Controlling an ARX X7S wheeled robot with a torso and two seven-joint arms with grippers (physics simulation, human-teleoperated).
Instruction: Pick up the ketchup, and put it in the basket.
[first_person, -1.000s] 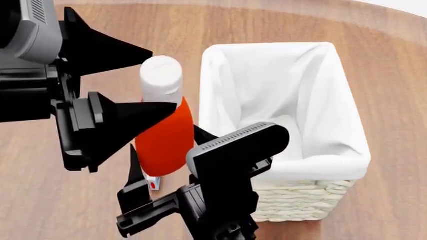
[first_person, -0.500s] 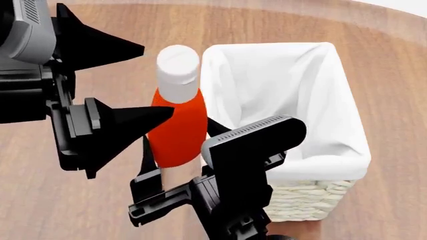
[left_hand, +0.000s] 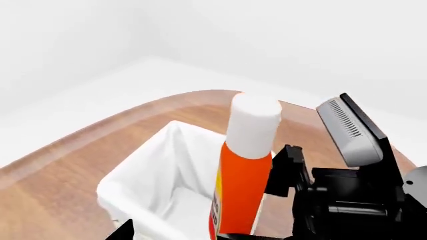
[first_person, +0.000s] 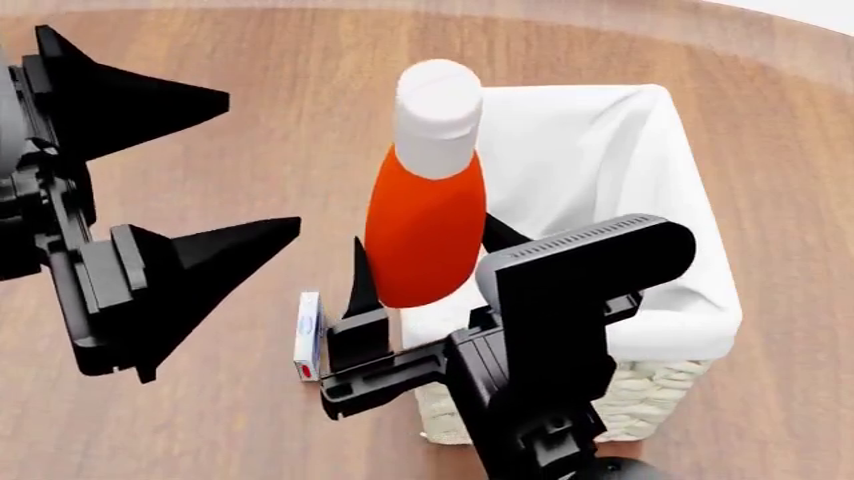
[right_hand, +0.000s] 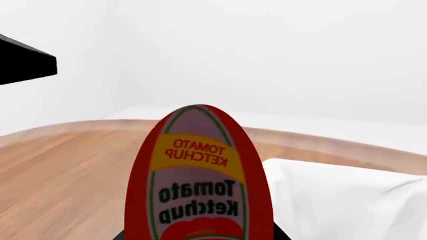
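Observation:
The ketchup (first_person: 424, 210), an orange-red bottle with a white cap (first_person: 438, 112), hangs upright in the air at the basket's left rim. My right gripper (first_person: 427, 288) is shut on its lower body, one finger on each side. In the right wrist view its yellow-and-red label (right_hand: 199, 172) fills the middle. The basket (first_person: 697, 300) is cream wicker with a white cloth lining and stands at the right. My left gripper (first_person: 254, 165) is open and holds nothing, off to the left of the bottle. The left wrist view shows the ketchup (left_hand: 241, 192) beside the basket's lining (left_hand: 150, 182).
A small white box (first_person: 308, 335) stands on the wooden table (first_person: 267, 40) just left of the basket's near corner, under the right gripper. The right arm's black body (first_person: 561, 340) covers the basket's near left side. The table's curved edge runs along the back.
My right gripper has carried the ketchup up and to the right, from beside the basket to its left rim. The left gripper now sits farther left of the bottle. The small box is uncovered.

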